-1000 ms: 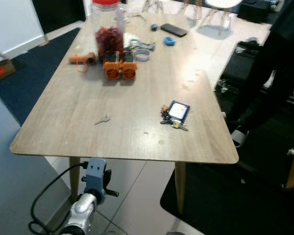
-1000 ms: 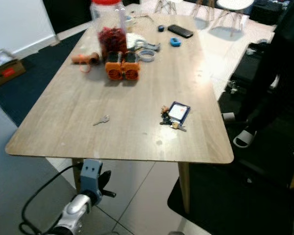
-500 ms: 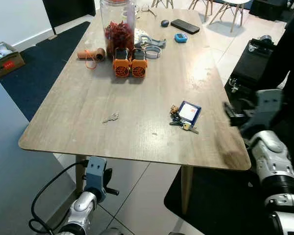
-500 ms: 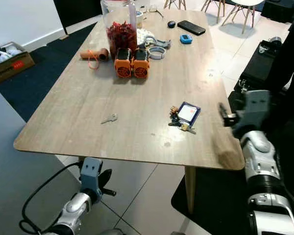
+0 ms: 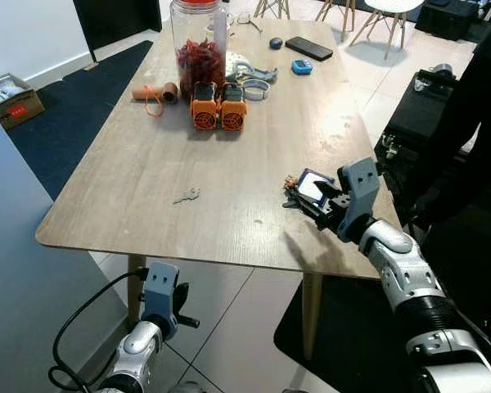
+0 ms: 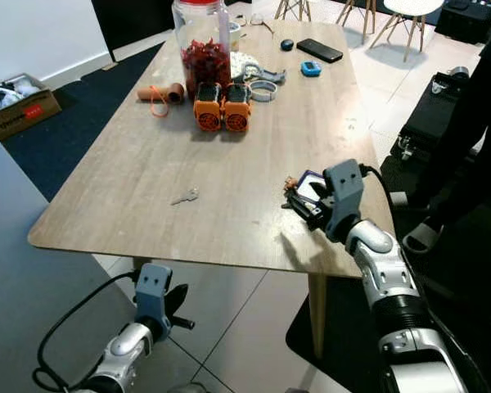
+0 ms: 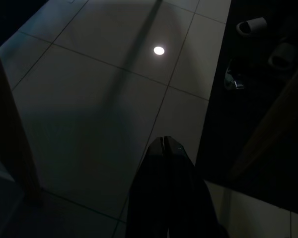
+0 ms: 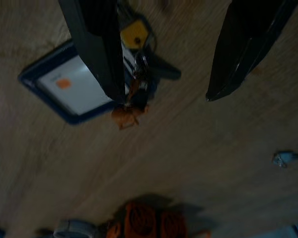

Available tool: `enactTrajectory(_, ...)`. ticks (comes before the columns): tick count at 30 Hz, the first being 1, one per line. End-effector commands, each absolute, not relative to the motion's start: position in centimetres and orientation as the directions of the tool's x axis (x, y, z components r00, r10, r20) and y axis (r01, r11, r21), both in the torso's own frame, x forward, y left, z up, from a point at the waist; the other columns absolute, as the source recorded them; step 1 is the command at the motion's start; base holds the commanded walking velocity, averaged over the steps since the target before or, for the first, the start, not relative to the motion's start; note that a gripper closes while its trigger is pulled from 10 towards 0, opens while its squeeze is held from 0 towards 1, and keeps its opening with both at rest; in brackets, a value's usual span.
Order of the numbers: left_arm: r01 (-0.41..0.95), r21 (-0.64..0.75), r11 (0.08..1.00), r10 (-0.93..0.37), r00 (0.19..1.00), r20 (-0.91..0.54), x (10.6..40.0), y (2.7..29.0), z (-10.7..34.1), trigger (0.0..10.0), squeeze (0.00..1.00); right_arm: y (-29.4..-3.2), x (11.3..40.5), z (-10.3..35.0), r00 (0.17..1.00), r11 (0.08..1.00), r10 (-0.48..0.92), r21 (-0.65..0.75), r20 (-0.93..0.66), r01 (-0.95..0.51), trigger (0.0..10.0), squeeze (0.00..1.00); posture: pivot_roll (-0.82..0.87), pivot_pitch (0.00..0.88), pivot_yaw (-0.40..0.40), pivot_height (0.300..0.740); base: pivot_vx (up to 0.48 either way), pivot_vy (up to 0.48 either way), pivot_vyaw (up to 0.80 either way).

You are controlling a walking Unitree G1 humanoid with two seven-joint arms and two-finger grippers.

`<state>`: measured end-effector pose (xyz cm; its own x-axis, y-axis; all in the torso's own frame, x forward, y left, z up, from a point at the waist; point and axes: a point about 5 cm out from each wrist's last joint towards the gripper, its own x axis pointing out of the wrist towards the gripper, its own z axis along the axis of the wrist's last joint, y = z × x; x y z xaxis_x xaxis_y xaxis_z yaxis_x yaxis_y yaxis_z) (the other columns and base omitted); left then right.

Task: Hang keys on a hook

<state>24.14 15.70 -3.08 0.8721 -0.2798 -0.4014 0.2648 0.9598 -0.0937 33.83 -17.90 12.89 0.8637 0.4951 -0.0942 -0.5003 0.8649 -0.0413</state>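
A light wooden table (image 5: pixel 147 164) is seen running from the lower centre to the top of the left eye frame. The keys (image 5: pixel 293 195), a bunch joined to a blue-framed card tag (image 5: pixel 310 187), lie flat on the tabletop right of centre, near the right edge of the table. The right gripper (image 5: pixel 313 205) is held over the table just at the bunch, its silver arm entering from the lower right corner. In the right wrist view its two black fingers (image 8: pixel 97 47) are seen spread apart with nothing between them; one finger overlaps the tag and keys (image 8: pixel 134 74), the other stands over bare wood. Contact with the keys cannot be judged. A single loose key (image 5: pixel 186 195) is noted left of centre on the table, well apart from the bunch. Toward the top of the frame are recorded a clear jar of red contents (image 5: pixel 198 49), two orange round-faced objects (image 5: pixel 218 107) side by side just in front of it, a brown roll (image 5: pixel 154 92) to their left, and a dark phone (image 5: pixel 308 48) farther back. The left gripper (image 5: pixel 183 308) hangs idle below the table edge at lower left; in the dark left wrist view its fingers (image 7: pixel 165 183) are pressed together above tiled floor (image 7: pixel 99 94).
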Motion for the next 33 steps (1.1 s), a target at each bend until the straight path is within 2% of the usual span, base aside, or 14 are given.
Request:
enactTrajectory(1, 0.268, -0.094, 0.959, -0.282, 0.862, -0.421, 23.8, 15.9, -3.4, 10.0, 0.0, -17.8, 33.9, 12.8, 0.864, 0.866, 0.49, -0.047, -0.117, -0.498, 10.0, 0.0, 0.06, 0.055, -0.021, 0.74, 0.0, 0.0, 0.0)
enactTrajectory(6, 0.275, -0.095, 0.957, -0.289, 0.86, -0.421, 23.7, 15.8, -3.4, 10.0, 0.0, -17.8, 34.1, 12.7, 0.869, 0.873, 0.479, -0.041, -0.123, -0.487, 10.0, 0.0, 0.06, 0.062, -0.026, 0.74, 0.0, 0.0, 0.0)
enactTrajectory(8, 0.295, -0.081, 0.952, -0.301, 0.857, -0.419, 23.7, 15.7, -3.4, 10.0, 0.0, -17.7, 34.0, 12.8, 0.871, 0.875, 0.476, -0.036, -0.124, -0.483, 10.0, 0.0, 0.06, 0.065, -0.026, 0.74, 0.0, -0.48, 0.0)
enactTrajectory(18, 0.254, -0.095, 0.962, -0.27, 0.861, -0.43, 23.7, 16.1, -3.5, 10.0, 0.0, -17.9, 34.0, 12.5, 0.88, 0.886, 0.456, -0.027, -0.132, -0.463, 10.0, 0.0, 0.06, 0.069, -0.023, 0.74, 0.0, 0.0, 0.0)
enactTrajectory(28, 0.251, -0.099, 0.963, -0.269, 0.86, -0.434, 23.6, 16.1, -3.6, 10.0, 0.0, -18.2, 34.5, 11.9, 0.899, 0.911, 0.411, 0.085, -0.149, -0.403, 10.0, 0.0, 0.06, 0.08, -0.025, 0.74, 0.0, 0.0, 0.0)
enactTrajectory(29, 0.25, -0.1, 0.963, -0.268, 0.859, -0.436, 23.6, 16.1, -3.6, 10.0, 0.0, -18.3, 34.6, 11.8, 0.902, 0.914, 0.404, 0.107, -0.155, -0.391, 10.0, 0.53, 0.06, 0.08, -0.025, 0.74, 0.0, 0.0, 0.0)
enactTrajectory(30, 0.249, -0.1, 0.963, -0.267, 0.859, -0.437, 23.6, 16.2, -3.6, 10.0, 0.0, -18.3, 34.8, 11.7, 0.903, 0.917, 0.397, 0.121, -0.163, -0.381, 10.0, 0.77, 0.06, 0.086, -0.025, 0.74, 0.0, 0.0, 0.0)
enactTrajectory(31, 0.248, -0.1, 0.964, -0.267, 0.859, -0.437, 23.6, 16.2, -3.6, 10.0, 0.0, -18.3, 34.9, 11.6, 0.904, 0.919, 0.391, 0.126, -0.173, -0.373, 10.0, 0.82, 0.06, 0.089, -0.025, 0.74, 0.0, 0.0, 0.0)
enactTrajectory(33, 0.248, -0.1, 0.964, -0.267, 0.859, -0.437, 23.6, 16.2, -3.6, 10.0, 0.0, -18.3, 34.9, 11.6, 0.904, 0.919, 0.391, 0.126, -0.173, -0.373, 10.0, 0.82, 0.06, 0.089, -0.025, 0.74, 0.0, 0.0, 0.0)
